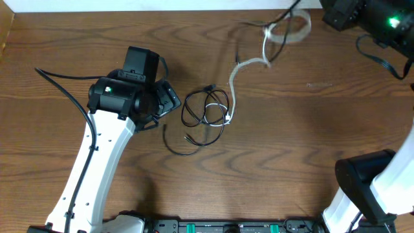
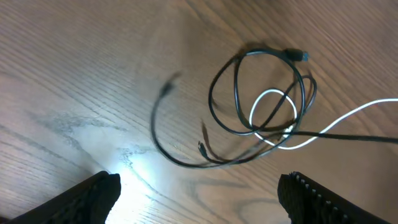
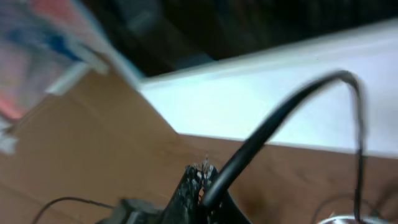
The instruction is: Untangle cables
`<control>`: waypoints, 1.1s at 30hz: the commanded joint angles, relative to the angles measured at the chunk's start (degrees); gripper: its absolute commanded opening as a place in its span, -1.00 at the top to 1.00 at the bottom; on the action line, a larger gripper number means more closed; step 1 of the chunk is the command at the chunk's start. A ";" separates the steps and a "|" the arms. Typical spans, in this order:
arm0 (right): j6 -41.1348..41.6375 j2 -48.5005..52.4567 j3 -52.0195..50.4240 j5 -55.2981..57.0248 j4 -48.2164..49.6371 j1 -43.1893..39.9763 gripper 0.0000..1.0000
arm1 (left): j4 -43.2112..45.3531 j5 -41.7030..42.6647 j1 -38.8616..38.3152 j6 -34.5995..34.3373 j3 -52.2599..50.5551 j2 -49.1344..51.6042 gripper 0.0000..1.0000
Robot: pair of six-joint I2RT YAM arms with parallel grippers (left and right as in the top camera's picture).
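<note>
Fingers (image 2: 93, 196) of the left gripper (image 2: 199, 186) stand wide apart and hold nothing. The arm reaches in from the left over the table (image 1: 310, 142). Just right of the gripper, the black cables (image 1: 206, 109) lie in 1 loose coil. The white cable (image 1: 266, 46) crosses that coil and winds toward the far edge. The right gripper (image 3: 199, 183) is blurred and seems pinched on 1 black cable (image 3: 273, 118).
</note>
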 commanded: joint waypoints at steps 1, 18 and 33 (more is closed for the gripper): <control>2.47 2.60 -0.59 9.79 -3.23 -0.26 0.97 | -0.24 1.07 0.20 1.70 -0.15 0.39 -0.72; 13.05 3.37 -5.51 16.74 -10.84 1.07 0.97 | -0.24 1.05 0.20 1.66 -0.15 0.39 -0.72; 5.42 3.87 -9.97 5.95 -8.52 2.56 0.97 | 0.50 6.12 0.20 7.28 -0.15 0.37 -0.72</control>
